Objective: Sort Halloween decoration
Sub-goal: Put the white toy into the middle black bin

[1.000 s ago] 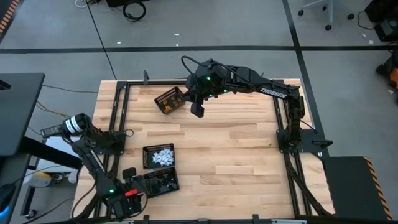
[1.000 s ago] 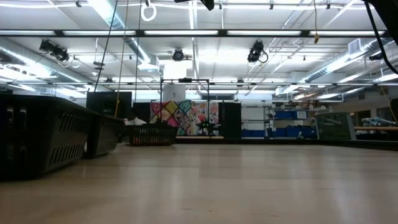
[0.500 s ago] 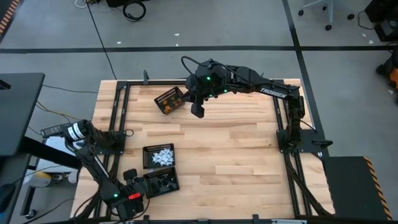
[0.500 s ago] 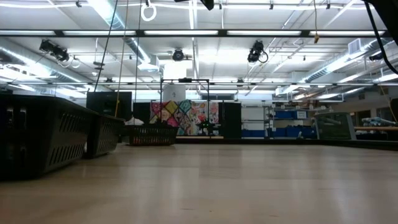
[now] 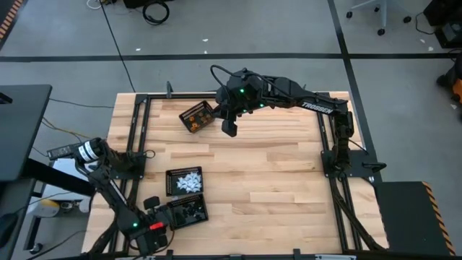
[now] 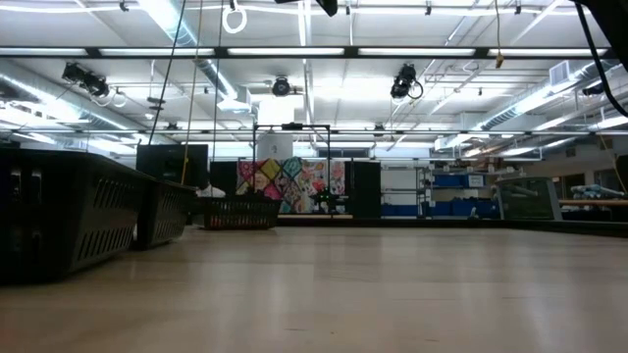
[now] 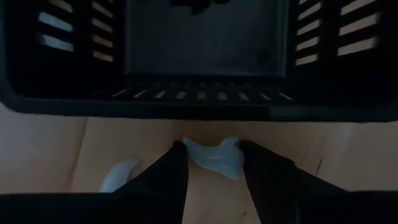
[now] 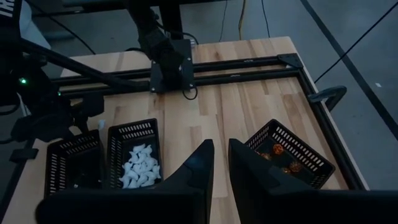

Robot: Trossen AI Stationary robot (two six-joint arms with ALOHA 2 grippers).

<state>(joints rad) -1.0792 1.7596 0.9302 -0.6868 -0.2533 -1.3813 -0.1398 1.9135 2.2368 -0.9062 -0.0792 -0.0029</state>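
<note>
Your left gripper (image 7: 214, 163) is closing on a white piece (image 7: 213, 156) just beside the black-piece basket (image 7: 205, 56); only its wrist view shows this. From above, your right gripper (image 5: 229, 128) hangs beside the orange-piece basket (image 5: 196, 116), fingers nearly together, holding nothing. More white pieces (image 5: 188, 181) fill the middle basket (image 5: 172, 175).
</note>
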